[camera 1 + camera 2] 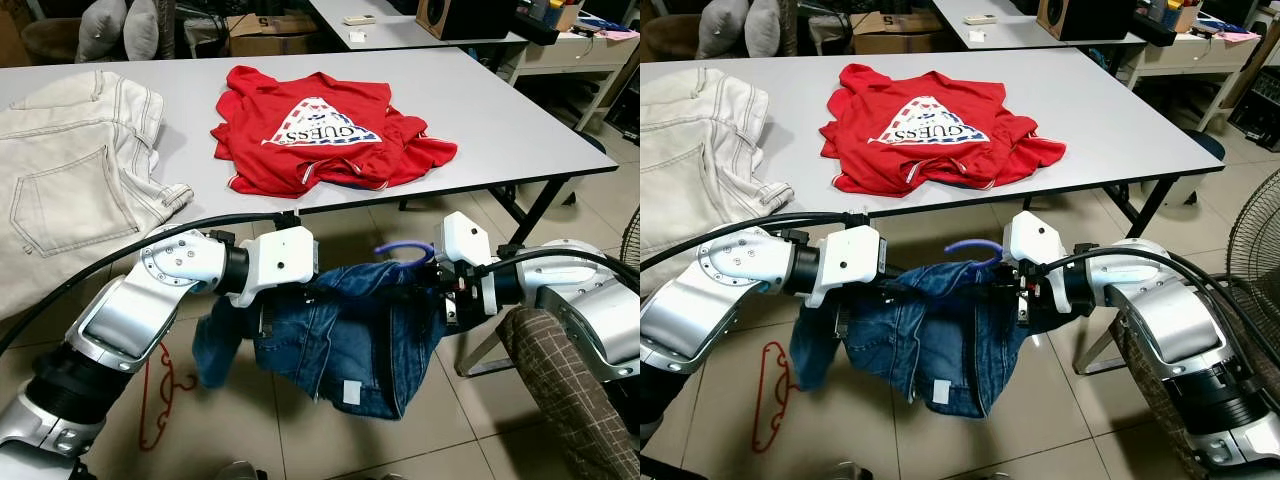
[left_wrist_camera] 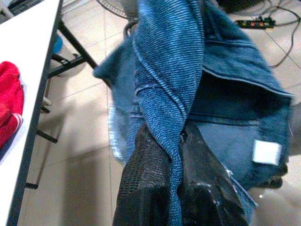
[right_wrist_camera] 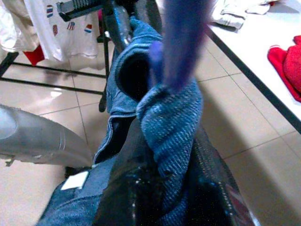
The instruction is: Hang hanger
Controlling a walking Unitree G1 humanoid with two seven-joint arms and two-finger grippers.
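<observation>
A blue denim garment (image 1: 345,335) hangs on a blue hanger whose hook (image 1: 402,250) sticks up above it, held between both arms in front of the table. My left gripper (image 2: 175,155) is shut on a twisted fold of the denim (image 2: 169,80) at the garment's left side. My right gripper (image 3: 167,169) is shut on the denim at the right shoulder, just below the blurred blue hanger hook (image 3: 181,42). The hanger's bar is hidden inside the cloth.
A grey table (image 1: 500,120) stands ahead with a red printed T-shirt (image 1: 320,130) and pale white jeans (image 1: 70,190) on it. A red hanger (image 1: 160,395) lies on the tiled floor at the left. A clothes rack with white shirts (image 3: 61,23) stands behind. A fan (image 1: 1255,250) is at right.
</observation>
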